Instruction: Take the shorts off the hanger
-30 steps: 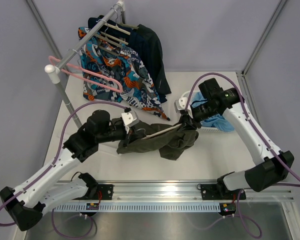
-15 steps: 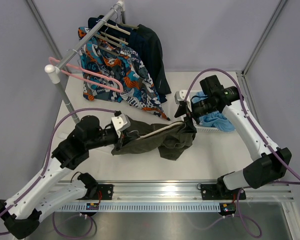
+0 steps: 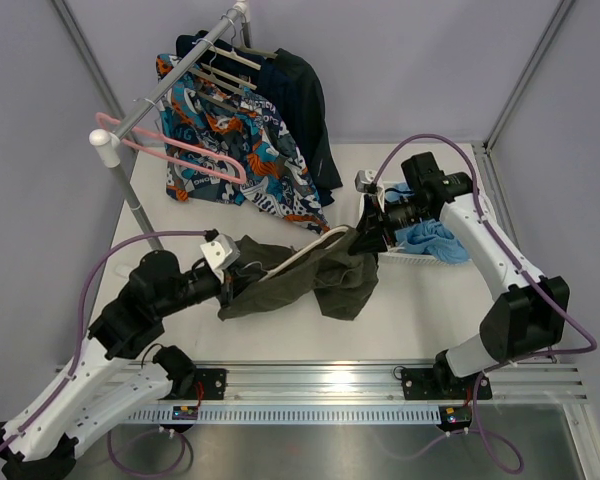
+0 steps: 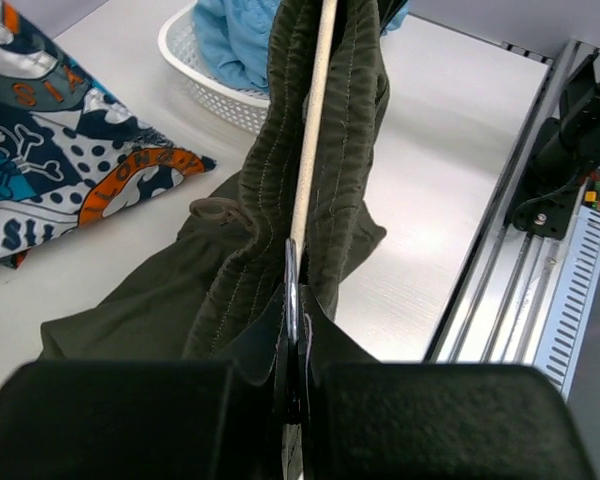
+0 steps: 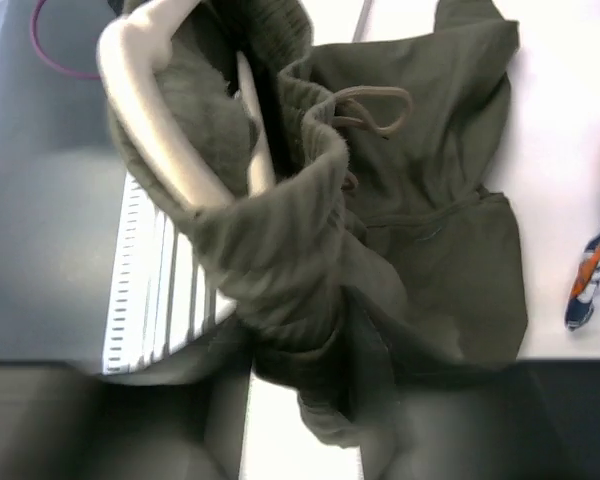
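The dark olive shorts (image 3: 310, 280) hang stretched between my two grippers over the table, their waistband still around a cream hanger (image 3: 305, 252). My left gripper (image 3: 232, 272) is shut on the hanger's metal hook (image 4: 291, 300), with the hanger bar (image 4: 310, 130) and the shorts (image 4: 240, 280) running away from it. My right gripper (image 3: 365, 240) is closing on the waistband of the shorts (image 5: 300, 270), beside the hanger's cream end (image 5: 165, 130), which sticks out of the cloth.
A clothes rail (image 3: 170, 90) at the back left carries patterned shorts (image 3: 230, 150), dark garments and an empty pink hanger (image 3: 185, 160). A white basket (image 3: 420, 250) with blue cloth stands at the right. The metal rail (image 3: 320, 385) runs along the near edge.
My left gripper has pulled back to the left with the hanger hook. My right gripper has moved slightly toward the back on the waistband. The shorts are stretched longer and the hanger's end shows more.
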`<state>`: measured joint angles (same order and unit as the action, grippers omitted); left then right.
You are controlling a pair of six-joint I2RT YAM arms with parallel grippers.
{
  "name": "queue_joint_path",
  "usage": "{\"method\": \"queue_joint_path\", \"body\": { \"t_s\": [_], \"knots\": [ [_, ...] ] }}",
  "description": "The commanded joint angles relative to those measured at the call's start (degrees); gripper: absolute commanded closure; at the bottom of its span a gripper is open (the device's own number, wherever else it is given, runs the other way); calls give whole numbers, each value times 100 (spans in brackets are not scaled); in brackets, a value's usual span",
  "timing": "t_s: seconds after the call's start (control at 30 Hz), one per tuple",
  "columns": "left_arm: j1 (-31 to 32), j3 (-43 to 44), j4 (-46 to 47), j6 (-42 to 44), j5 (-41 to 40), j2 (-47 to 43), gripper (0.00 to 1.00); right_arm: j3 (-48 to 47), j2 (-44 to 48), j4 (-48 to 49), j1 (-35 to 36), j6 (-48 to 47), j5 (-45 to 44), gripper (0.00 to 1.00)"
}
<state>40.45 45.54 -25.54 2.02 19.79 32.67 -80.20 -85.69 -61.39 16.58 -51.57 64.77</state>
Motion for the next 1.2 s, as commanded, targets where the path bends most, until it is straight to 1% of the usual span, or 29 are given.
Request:
{"method": "queue_joint_path", "body": {
  "t_s": [0.0, 0.03, 0.07, 0.1, 0.13, 0.17, 0.33, 0.47, 0.5, 0.53, 0.57, 0.6, 0.63, 0.67, 0.7, 0.73, 0.77, 0.8, 0.87, 0.9, 0.97, 1.07, 1.1, 1.17],
  "knots": [
    [-2, 8, 849, -176, -440, -208, 100, -153, -263, -285, -23, -167, 369, 71],
    [-2, -10, 840, -176, -728, -278, 100, -249, -325, -600, -23, -404, 256, 89],
    [-2, -10, 840, -176, -731, -278, 100, -250, -326, -603, -23, -406, 255, 89],
    [-2, -27, 858, -176, -792, -322, 100, -250, -343, -733, -58, -467, 203, 97],
    [-2, -45, 866, -185, -854, -392, 100, -250, -317, -787, -93, -564, 176, 100],
    [-2, -89, 866, -341, -976, -436, 100, -250, -308, -822, -128, -591, 159, 100],
    [-2, -221, 945, -492, -1320, -735, 100, -128, -167, -946, -339, -871, -43, 100],
    [-2, -168, 1130, -571, -1443, -762, 100, 328, -106, -674, -322, -820, -167, 100],
    [-2, -151, 1200, -597, -1400, -709, 100, 417, -106, -368, -322, -724, -184, 100],
    [-2, -142, 1366, -606, -1260, -665, 100, 505, -123, -139, -287, -349, -228, 100],
    [-2, -142, 1454, -624, -1163, -613, 100, 662, -123, 403, -113, -119, -472, 100],
    [-2, -150, 1673, -668, -1075, -464, 100, 751, -141, 652, 28, 84, -657, 100],
    [-2, -185, 1823, -694, -909, -376, 100, 830, -150, 915, 221, 425, -833, 100],
    [-2, -212, 1972, -729, -829, -279, 100, 970, -167, 1309, 623, 542, -1148, 100],
    [-2, -229, 2313, -817, -776, -165, 100, 1032, -176, 1522, 827, 673, -1273, 99],
    [-2, -282, 2491, -861, -688, 54, 100, 1077, -202, 1750, 977, 1084, -1352, 99],
    [-2, -300, 2719, -914, -678, 160, 100, 1138, -229, 2179, 1092, 1323, -1388, 99],
    [-2, -343, 3139, -1045, -731, 266, 100, 1156, -272, 2392, 1145, 1856, -1362, 99],
    [-2, -484, 3519, -1116, -880, 530, 100, 1165, -308, 2832, 1146, 2229, -1510, 100],
    [-2, -519, 3817, -1186, -959, 591, 100, 1182, -308, 2912, 1146, 2404, -1564, 100],
    [-2, -616, 4038, -1195, -1284, 662, 100, 1287, -264, 3061, 1128, 2494, -1660, 100],
    [-2, -756, 4513, -1186, -1784, 531, 100, 1463, -176, 3115, 1049, 2538, -1661, 99],
    [-2, -801, 4862, -1187, -1899, 496, 100, 1516, -176, 3124, 1032, 2564, -1661, 99],
    [-2, -801, 5137, -1134, -2128, 451, 100, 1639, -185, 3159, 1032, 2626, -1670, 96]
  ]
}}
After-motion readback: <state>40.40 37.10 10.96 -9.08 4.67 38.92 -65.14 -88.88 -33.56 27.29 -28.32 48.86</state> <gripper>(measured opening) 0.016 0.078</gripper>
